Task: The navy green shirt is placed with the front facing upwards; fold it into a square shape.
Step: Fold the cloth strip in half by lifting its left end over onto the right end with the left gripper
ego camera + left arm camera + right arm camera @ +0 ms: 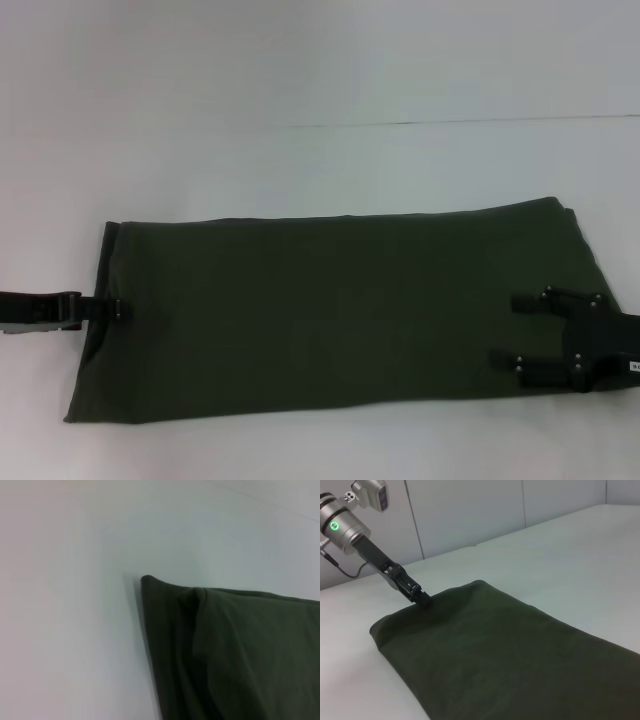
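Across the middle of the white desk [320, 80] lies the shirt [330, 310], already narrowed into one long dark green band with no sleeves or print showing, so the remaining job looks like bringing one short end over to shorten the band toward a square.

Left hand [118, 310] sits right at the shirt's left short edge, roughly halfway along that edge. Its tips are at the hem, and the right wrist view shows the same hand [422, 599] touching the cloth there, yet whether it truly pinches fabric cannot be told from these pictures.

Right hand [515, 330] hovers over the shirt's opposite end, just inside the right edge, its two dark fingers [530, 300] spread well apart and holding nothing.

My read: this is the grasp before the lengthwise fold. To do it well, both layers of the end want to be caught, not just the top one, since the left wrist view shows the corner [150, 582] stacked and slightly puckered. Lifting only enough to clear the cloth beneath, then carrying the end straight along the band, should keep the long edges lined up. One mid-edge grip may let the corners droop and land crooked, so a slow lay-down seems wise.
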Robot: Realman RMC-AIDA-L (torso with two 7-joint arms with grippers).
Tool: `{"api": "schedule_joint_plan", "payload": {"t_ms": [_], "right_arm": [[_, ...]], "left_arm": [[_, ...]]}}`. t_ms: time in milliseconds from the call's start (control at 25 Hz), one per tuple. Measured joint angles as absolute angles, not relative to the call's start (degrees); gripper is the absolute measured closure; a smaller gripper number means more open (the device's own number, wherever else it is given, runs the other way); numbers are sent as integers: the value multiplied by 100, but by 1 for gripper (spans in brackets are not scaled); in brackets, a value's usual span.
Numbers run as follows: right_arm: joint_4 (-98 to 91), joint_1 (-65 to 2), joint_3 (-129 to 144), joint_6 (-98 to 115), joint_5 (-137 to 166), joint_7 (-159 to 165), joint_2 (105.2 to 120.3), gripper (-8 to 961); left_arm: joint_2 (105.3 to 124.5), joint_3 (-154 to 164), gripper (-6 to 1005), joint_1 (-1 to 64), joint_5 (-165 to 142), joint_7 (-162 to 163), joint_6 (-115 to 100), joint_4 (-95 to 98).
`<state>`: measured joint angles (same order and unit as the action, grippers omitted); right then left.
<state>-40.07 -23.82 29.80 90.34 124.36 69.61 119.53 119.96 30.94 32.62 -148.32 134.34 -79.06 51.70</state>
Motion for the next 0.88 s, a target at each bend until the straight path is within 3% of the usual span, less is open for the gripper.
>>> {"api": "schedule_joint_plan", "payload": {"t_ms": [880], "right_arm": [[-4008,-2408,2988,9018,12436,6961,11953,40]], "left_arm": [[11989,3088,170,3367,-14700,13442,-7927,4878]]}}
